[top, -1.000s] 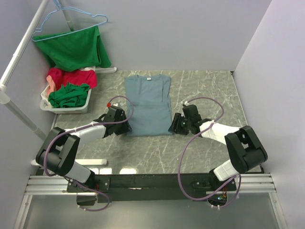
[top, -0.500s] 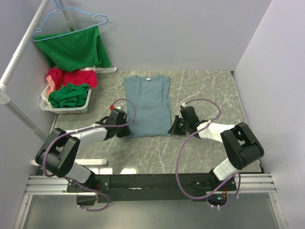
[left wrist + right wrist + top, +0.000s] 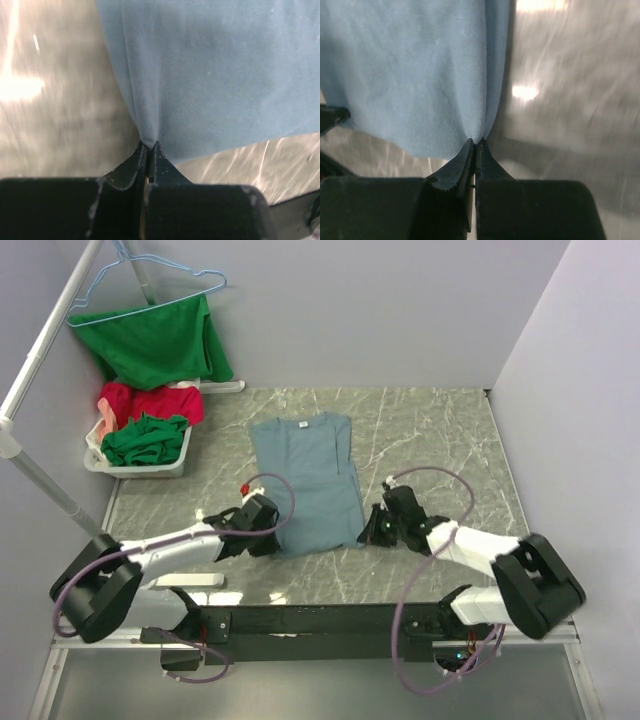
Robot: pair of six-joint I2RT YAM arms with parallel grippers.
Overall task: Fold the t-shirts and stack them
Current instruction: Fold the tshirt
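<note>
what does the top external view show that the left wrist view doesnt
Only the top external view shows the whole outline of the grey-blue t-shirt, the right pincer at its near right corner, the basket holding a red t-shirt and a crumpled green t-shirt, and the hanging green t-shirt. Only the left wrist view shows, close up, the left pincer shut on a pinched fold of the shirt's edge. Both show the grey-blue t-shirt, the left pincer and the marble table.
</note>
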